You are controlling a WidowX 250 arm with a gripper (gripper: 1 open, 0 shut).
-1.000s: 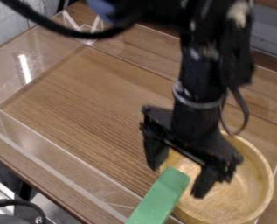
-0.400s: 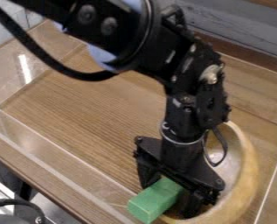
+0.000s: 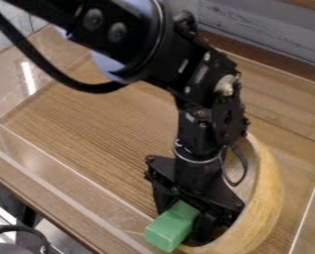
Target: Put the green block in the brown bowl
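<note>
The green block (image 3: 171, 229) is held across the bowl's front-left rim, its near end sticking out toward the camera. My gripper (image 3: 189, 212) points straight down over its far end, jaws pressed against its sides, shut on it. The black arm hides the rest of the block. The brown bowl (image 3: 263, 201) sits just right of the gripper; only its right rim and part of its inside show behind the arm. The block seems to rest on the bowl's left rim, but the gripper hides the contact.
A clear plastic wall (image 3: 47, 171) runs along the front and left of the wood-grain table (image 3: 93, 114). Black cables (image 3: 61, 79) loop from the arm at the upper left. A dark object (image 3: 14, 238) sits at the bottom left corner.
The gripper came down from above the bowl's left rim onto the block. Its wide-open jaws closed on the block. The block looks shorter now, with more of it hidden under the arm.
</note>
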